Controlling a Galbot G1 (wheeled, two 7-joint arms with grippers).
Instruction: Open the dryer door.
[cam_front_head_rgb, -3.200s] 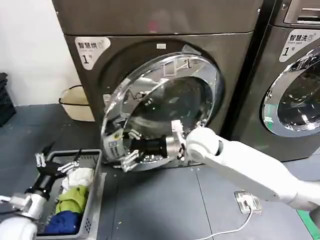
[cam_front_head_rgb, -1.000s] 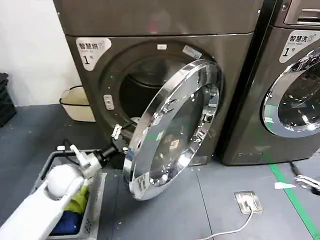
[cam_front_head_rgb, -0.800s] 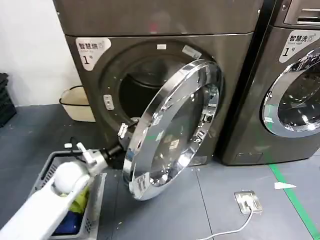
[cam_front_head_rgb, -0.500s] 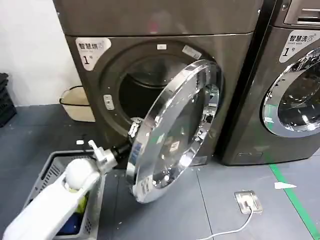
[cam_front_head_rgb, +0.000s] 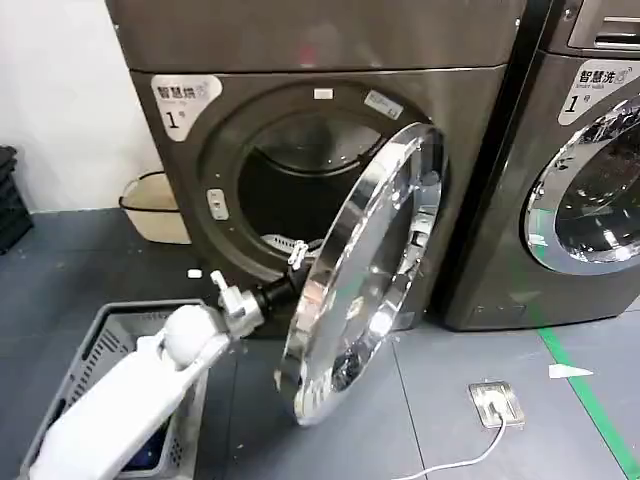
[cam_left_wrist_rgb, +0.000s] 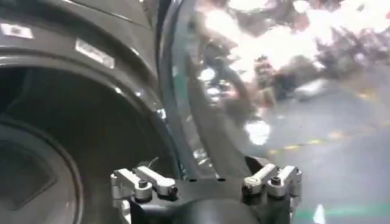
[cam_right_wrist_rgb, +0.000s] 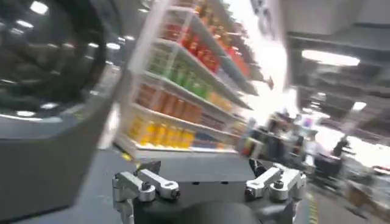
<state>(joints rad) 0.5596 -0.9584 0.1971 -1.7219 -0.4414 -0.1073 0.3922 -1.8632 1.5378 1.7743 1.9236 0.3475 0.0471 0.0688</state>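
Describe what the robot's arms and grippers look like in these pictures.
The left arm is a smooth, glossy white shell with a rounded ball-like joint, narrowing to a silver metal collar and a black wrist section. The left gripper has a black rounded body with two silver metal finger linkages held by visible screws and pins. The right gripper is the same build: black housing, silver jointed fingers.

head looks down, left wrist near dryer door (cam_left_wrist_rgb: 201, 115)
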